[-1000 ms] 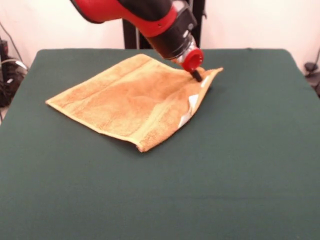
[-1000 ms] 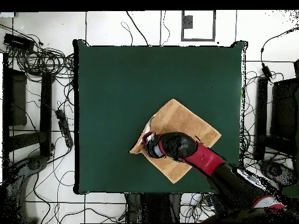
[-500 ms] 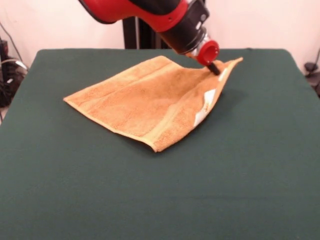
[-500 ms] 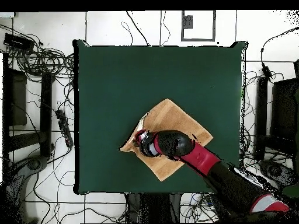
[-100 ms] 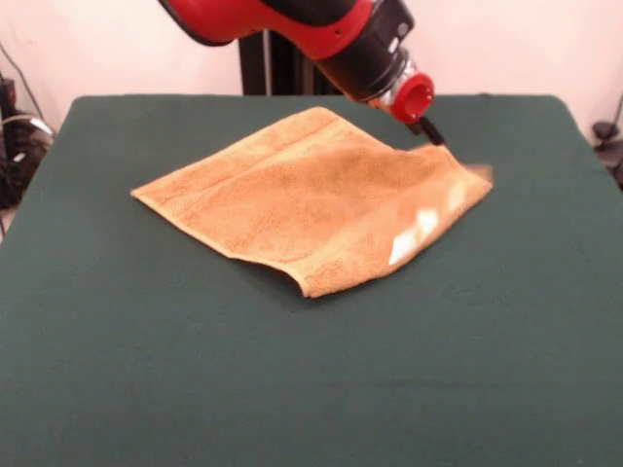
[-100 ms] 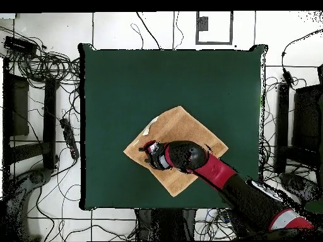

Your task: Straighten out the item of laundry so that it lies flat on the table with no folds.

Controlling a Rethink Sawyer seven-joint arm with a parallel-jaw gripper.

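While spread almost flat mid-table (image 5: 545, 321), towel (image 5: 302, 199) corner near gripper (image 5: 429, 130) looks blurred, likely dropping. Gripper just above that corner; grip open. White tag (image 5: 406, 245) showing.

Towel (image 5: 311, 199) lies mid-table (image 5: 292, 389) (fingers (image 5: 431, 132) above one corner).

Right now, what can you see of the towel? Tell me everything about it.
The towel is a square of orange-tan terry with paler woven bands near its hems. It lies spread open as a diamond on the green table, mostly flat, though the corner nearest the camera curls up slightly. A small white tag shows near its right edge in the front view. The gripper hangs just over the right corner; whether it touches the cloth is unclear.
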